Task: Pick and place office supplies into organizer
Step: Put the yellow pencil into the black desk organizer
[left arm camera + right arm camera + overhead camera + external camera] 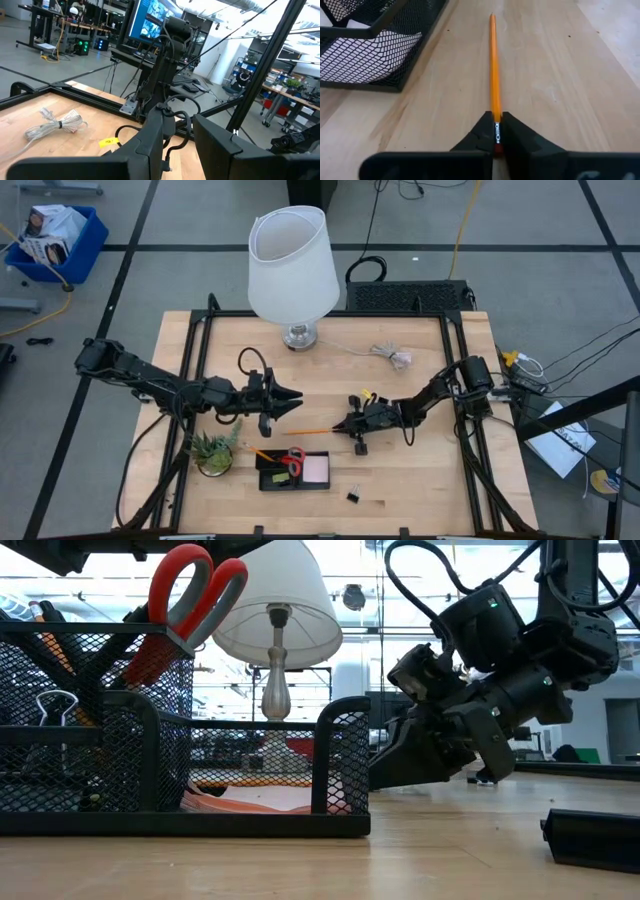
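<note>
An orange pencil (315, 429) lies on the wooden table just beyond the organizer (268, 480), a black mesh tray holding red-handled scissors (295, 461) and a pink note pad (316, 470). My right gripper (338, 423) is low over the table at the pencil's right end and is shut on it. My left gripper (293, 398) hangs above the table left of centre, pointing level, open with nothing between its fingers (150, 145). A black binder clip (355, 496) rests on the table near the front edge. My right gripper pinches the pencil's eraser end (495, 112) between its two fingertips (517, 132). The fingers come from the table's right, slanting down, and lie along the pencil. The rest of the pencil (493, 65) stretches away from the fingers along the tabletop toward the left.
A white table lamp (292, 270) stands at the far middle, with a pale coiled cable bundle (392, 356) to its right. A small green potted plant (213, 452) sits left of the organizer. The organizer's mesh wall (370, 50) is close beside the pencil.
</note>
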Controlling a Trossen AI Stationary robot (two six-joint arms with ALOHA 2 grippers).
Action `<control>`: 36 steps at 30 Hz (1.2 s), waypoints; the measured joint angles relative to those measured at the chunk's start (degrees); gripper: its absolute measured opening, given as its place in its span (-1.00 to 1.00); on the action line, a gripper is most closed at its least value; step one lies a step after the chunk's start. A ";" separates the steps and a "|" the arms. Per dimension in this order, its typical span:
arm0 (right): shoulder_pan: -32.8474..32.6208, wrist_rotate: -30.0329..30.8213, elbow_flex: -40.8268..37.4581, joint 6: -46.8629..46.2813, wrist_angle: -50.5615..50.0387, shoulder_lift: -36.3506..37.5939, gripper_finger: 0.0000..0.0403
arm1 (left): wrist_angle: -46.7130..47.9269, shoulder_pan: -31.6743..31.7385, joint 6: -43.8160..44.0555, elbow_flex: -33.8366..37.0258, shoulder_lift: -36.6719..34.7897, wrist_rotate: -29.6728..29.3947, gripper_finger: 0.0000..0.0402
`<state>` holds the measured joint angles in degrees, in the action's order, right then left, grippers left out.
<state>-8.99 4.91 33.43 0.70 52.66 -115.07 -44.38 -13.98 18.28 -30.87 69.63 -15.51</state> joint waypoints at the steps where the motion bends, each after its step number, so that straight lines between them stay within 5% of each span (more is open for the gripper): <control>1: 0.00 0.66 -0.01 -0.20 0.11 0.00 -0.94 | 0.08 0.00 0.00 0.00 0.00 0.00 -0.44; 13: -0.02 7.48 -0.30 0.42 7.15 3.22 -0.94 | 0.99 0.00 0.07 0.00 0.00 -0.02 -0.44; 22: -2.45 8.47 -0.12 6.52 -3.28 14.27 -0.95 | 1.41 0.00 0.50 0.00 0.00 0.13 -0.44; 36: -10.43 30.32 -0.07 16.68 -13.14 29.25 -0.95 | 1.19 -0.04 0.21 0.00 0.00 -0.04 -0.44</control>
<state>-19.43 35.23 33.36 17.38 39.52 -85.82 -43.18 -14.02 18.49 -30.87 69.63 -15.55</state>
